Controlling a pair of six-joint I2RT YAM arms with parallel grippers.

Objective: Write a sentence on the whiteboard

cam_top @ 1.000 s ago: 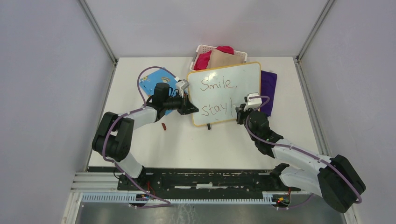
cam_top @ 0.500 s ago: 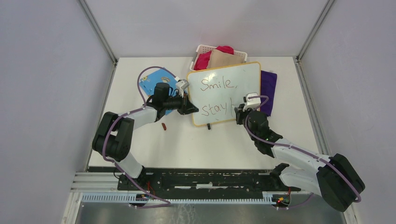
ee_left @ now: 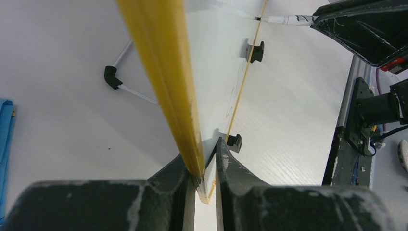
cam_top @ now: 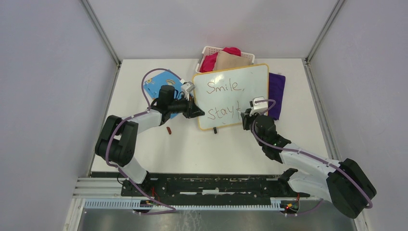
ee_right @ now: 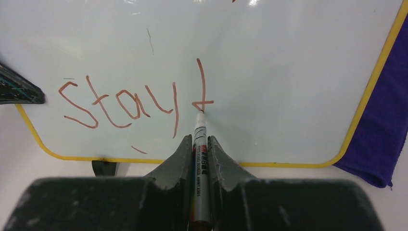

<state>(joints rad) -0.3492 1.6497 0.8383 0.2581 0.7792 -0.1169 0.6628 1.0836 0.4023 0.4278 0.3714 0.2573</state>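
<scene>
Whiteboard: stands at the far middle of the table, propped on small black feet, its yellow-orange frame all round; just in front of the white basket.
Sentence: dark-red hand – "Smile," on top, "stay" beneath, then one upright stroke with a short cross-bar near its foot.
Left gripper: at the board's left edge, jaws pinched on the yellow frame, one finger on each face of the board.
Right gripper: low at the board's right half, jaws clamped on a marker that lies lengthwise between the fingers.
Marker tip: touching the white surface at the cross-bar of the last stroke, right of the "y".
Blue card: flat on the table, left of the board, partly under the left arm.
Purple cloth: just beside the board's right edge – part of it behind the frame.
Basket load: red and tan cloth.
Small red piece: loose on the table near the left forearm; cannot tell what it is.
</scene>
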